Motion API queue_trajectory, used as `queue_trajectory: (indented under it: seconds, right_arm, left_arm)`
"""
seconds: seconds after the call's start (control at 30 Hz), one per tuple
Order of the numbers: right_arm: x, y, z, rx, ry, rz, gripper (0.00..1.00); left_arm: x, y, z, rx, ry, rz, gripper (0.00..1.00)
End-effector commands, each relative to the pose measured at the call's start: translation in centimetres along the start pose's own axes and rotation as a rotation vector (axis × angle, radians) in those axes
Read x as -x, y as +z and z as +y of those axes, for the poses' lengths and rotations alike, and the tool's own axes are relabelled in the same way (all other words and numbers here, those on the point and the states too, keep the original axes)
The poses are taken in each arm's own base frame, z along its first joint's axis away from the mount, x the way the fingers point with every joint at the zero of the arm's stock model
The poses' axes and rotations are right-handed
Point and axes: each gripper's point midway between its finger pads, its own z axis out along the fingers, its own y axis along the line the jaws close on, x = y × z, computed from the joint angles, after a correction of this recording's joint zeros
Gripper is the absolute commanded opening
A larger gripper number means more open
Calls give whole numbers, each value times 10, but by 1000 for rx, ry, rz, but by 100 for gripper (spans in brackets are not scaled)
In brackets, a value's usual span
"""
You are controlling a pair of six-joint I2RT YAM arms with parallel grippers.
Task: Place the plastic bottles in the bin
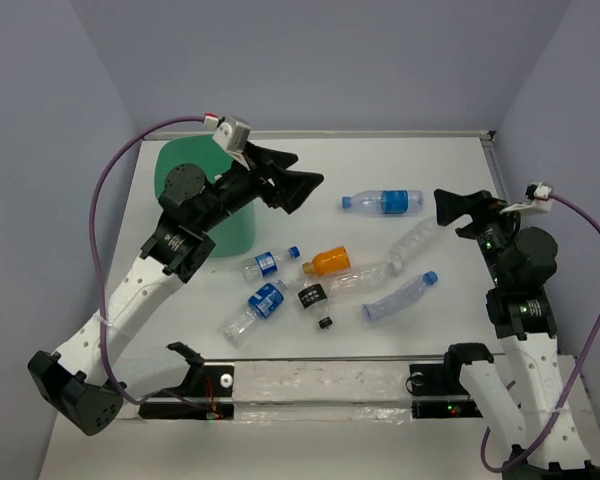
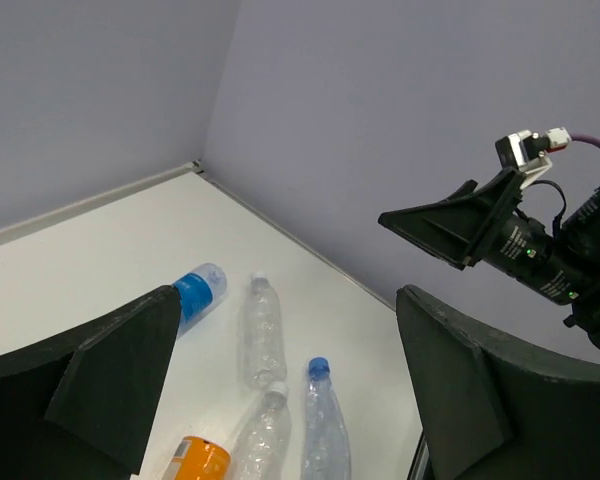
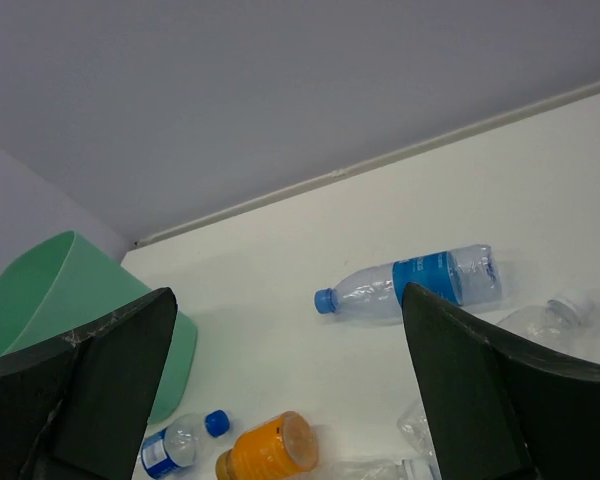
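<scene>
Lying loose, bottles beyond fingers (spread empty)

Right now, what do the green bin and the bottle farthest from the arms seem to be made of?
The bin looks like opaque mint-green plastic, smooth and fairly matt: even colour, rounded moulded rim. The far bottle looks like thin clear plastic, glossy: the table shows through it; its cap and label are blue. Look alone cannot confirm either.

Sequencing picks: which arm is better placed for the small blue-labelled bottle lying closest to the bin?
Left. The left fingers, open, hang beside the bin, high above that bottle; the right fingers are much farther off.
</scene>
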Motion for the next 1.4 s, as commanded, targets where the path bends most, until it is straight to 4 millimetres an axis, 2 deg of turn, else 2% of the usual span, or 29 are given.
queue_trajectory:
  seconds: [0.0, 0.2, 0.23, 0.3, 0.33, 0.4, 0.5, 0.57, 0.6, 0.67, 0.7, 0.8, 0.9, 0.93, 1.0, 1.1, 1.13, 1.17, 1.2, 1.3, 1.33, 1.37]
  right_arm:
    - [-4, -6, -4, -12, 11, -8, 99]
    - [-9, -30, 5, 31, 130, -34, 92]
    - [-15, -32, 2, 22, 138, -24, 91]
    - [-23, -37, -6, -11, 141, -6, 88]
    - [-26, -39, -9, -23, 143, 0, 87]
    - [-33, -45, -13, -42, 144, 19, 86]
    - [-41, -50, -12, -39, 150, 51, 86]
    - [-42, -53, -14, -47, 149, 54, 85]
    - [-43, -53, -14, -47, 140, 58, 84]
    - [-45, -54, -11, -29, 129, 71, 84]
    - [-45, -53, -11, -27, 123, 74, 83]
    - [-47, -52, -8, -10, 110, 85, 83]
    - [-47, -52, -2, 21, 89, 96, 83]
    - [-47, -53, -1, 31, 82, 100, 83]
    - [-49, -54, 6, 75, 54, 116, 82]
    - [-55, -55, 13, 122, 42, 141, 82]
    - [-56, -55, 14, 131, 40, 148, 82]
    - [-59, -54, 13, 134, 41, 157, 82]
    - [-62, -54, 15, 148, 43, 167, 82]
    - [-66, -53, 16, 163, 47, 175, 82]
    - [-67, -52, 16, 166, 45, 179, 82]
    - [-66, -52, 17, 173, 41, 176, 82]
  left_arm:
    - [-5, 19, -7, -36, 19, 43, 99]
    - [-10, 59, 6, -25, 14, 64, 99]
    - [-19, 77, 13, 26, 20, 88, 99]
    - [-29, 94, 18, 57, 89, 108, 99]
    - [-40, 110, 29, 104, 112, 130, 99]
    - [-61, 126, 30, 101, 178, 168, 94]
    - [-111, 159, 61, 153, 245, 259, 91]
    - [-131, 170, 76, 181, 285, 300, 91]
    - [-151, 180, 92, 203, 331, 345, 91]
    - [-168, 188, 106, 224, 368, 386, 91]
    - [-185, 196, 118, 232, 403, 427, 91]
    - [-208, 207, 130, 238, 453, 471, 92]
    - [-238, 224, 145, 222, 486, 505, 92]
    - [-238, 224, 145, 220, 492, 506, 93]
    - [-258, 240, 150, 189, 505, 523, 95]
    - [-274, 249, 156, 177, 546, 566, 98]
    - [-294, 250, 163, 176, 550, 597, 99]
    - [-291, 257, 159, 169, 560, 582, 99]
    - [-302, 259, 163, 168, 573, 594, 99]
    - [-320, 259, 166, 158, 581, 622, 99]
    - [-335, 256, 169, 153, 577, 652, 99]
    - [-340, 255, 170, 149, 572, 663, 99]
